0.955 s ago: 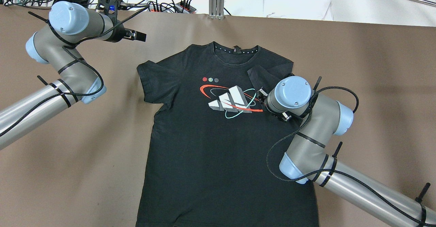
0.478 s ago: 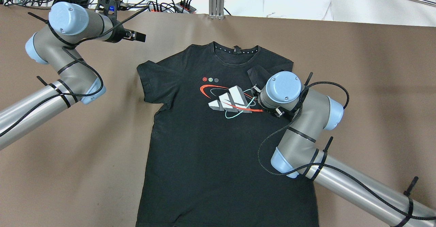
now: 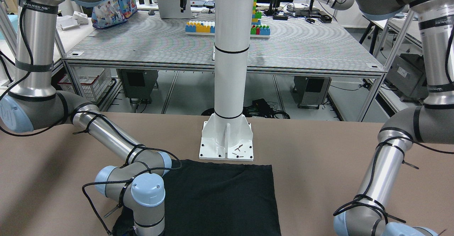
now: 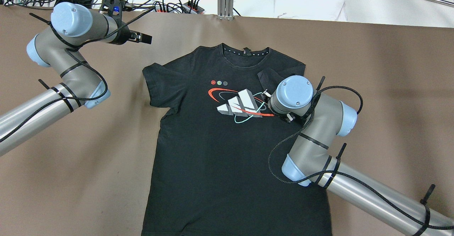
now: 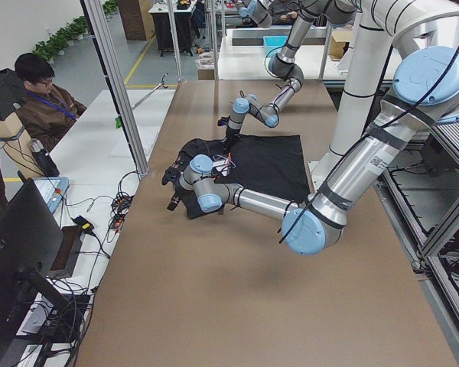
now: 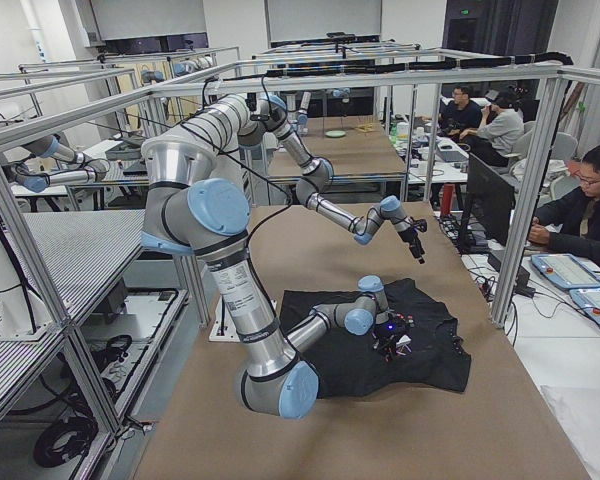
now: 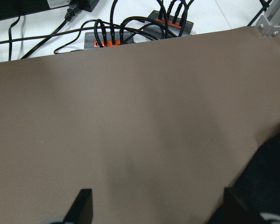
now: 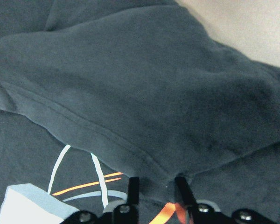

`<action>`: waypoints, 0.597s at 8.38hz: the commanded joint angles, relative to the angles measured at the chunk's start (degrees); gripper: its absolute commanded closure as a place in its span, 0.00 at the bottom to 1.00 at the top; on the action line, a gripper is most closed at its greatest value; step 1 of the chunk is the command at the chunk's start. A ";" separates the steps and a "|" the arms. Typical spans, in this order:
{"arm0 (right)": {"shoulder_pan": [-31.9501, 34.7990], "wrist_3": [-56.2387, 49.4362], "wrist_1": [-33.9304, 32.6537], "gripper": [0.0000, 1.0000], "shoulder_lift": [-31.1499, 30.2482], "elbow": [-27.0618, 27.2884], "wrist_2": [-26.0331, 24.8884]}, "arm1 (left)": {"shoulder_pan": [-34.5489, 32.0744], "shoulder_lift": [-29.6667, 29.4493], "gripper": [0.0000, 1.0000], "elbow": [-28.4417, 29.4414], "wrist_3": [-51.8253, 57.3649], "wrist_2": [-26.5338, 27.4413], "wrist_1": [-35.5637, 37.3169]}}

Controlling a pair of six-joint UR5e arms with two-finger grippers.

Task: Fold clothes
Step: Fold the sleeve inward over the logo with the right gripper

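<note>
Black clothes (image 4: 220,158): soft matt cloth, faintly fuzzy knit close up, stitched hem, with a smooth white-and-orange print (image 4: 241,105) on the chest. Table (image 4: 88,175) cover matt brown, smooth with faint creases; pillar (image 3: 230,51) glossy white painted metal. Right arm (image 4: 372,200) and left arm (image 4: 25,119): shiny brushed-metal tubes, matt grey joints, smooth pale blue plastic caps, braided black cables strapped on; right pincer (image 8: 157,185) matt black.

— Light?
— Bright, even, from overhead; soft shadows on the brown table (image 4: 390,51); no glare.
— Focus?
— Exterior views sharp; right wrist view soft, very close on the black garment (image 8: 154,93); fabric reads greyish.
</note>
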 commanded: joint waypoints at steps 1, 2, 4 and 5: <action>0.34 -1.93 -0.05 1.00 -0.05 0.40 0.63 | 0.02 -0.23 0.00 0.00 -0.03 0.00 0.01; 0.43 -2.11 -0.05 1.00 -0.05 0.49 0.71 | 0.02 -0.23 0.00 0.00 -0.03 0.00 0.01; 0.95 -3.33 -0.22 1.00 -0.57 2.68 2.11 | 0.02 -0.32 0.00 0.00 -0.03 0.00 0.01; 1.30 -4.99 -1.70 1.00 -1.97 5.39 3.95 | 0.02 -0.32 0.00 0.00 0.06 0.00 0.01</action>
